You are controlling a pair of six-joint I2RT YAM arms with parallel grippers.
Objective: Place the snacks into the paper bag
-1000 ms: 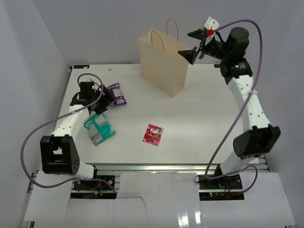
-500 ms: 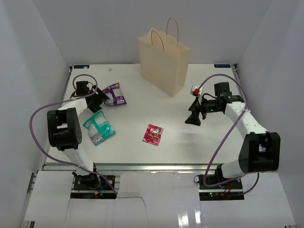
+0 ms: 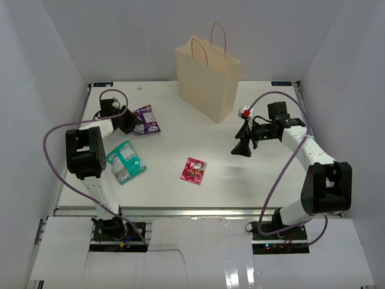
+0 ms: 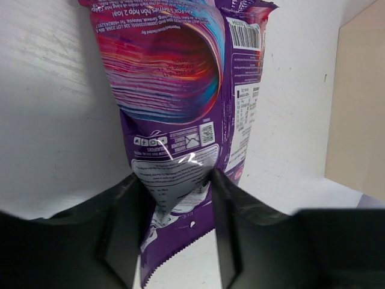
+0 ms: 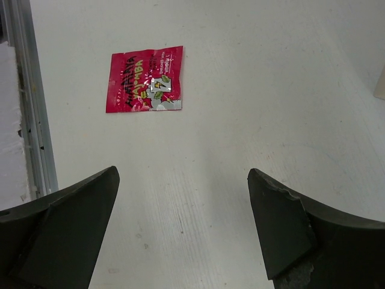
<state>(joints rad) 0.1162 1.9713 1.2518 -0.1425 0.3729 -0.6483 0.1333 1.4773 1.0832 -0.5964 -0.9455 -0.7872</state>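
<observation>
The purple-and-white pack [image 3: 147, 119] lies flat at the table's left rear. My left gripper [image 3: 129, 123] is at its near end. In the left wrist view both fingers press the pack's [image 4: 180, 90] bunched lower end, so the gripper [image 4: 176, 180] is closing on it. The teal-and-white pack [image 3: 125, 161] lies just in front of that arm. A red-pink sachet [image 3: 194, 170] lies mid-table. My right gripper [image 3: 242, 143] hangs low to the sachet's right, wide open and holding nothing [image 5: 182, 174]; the sachet [image 5: 145, 79] lies ahead of it. The paper bag [image 3: 207, 78] stands upright at the back.
White walls close the table in on the left, right and back. A metal rail [image 5: 24, 90] runs along the table's front edge. The bag's beige side [image 4: 358, 102] rises just beyond the purple pack. A small speck [image 3: 139, 87] lies near the back wall.
My right arm came down from beside the bag's top to low over the table. My left gripper came down to the purple pack and is closing on its end.
</observation>
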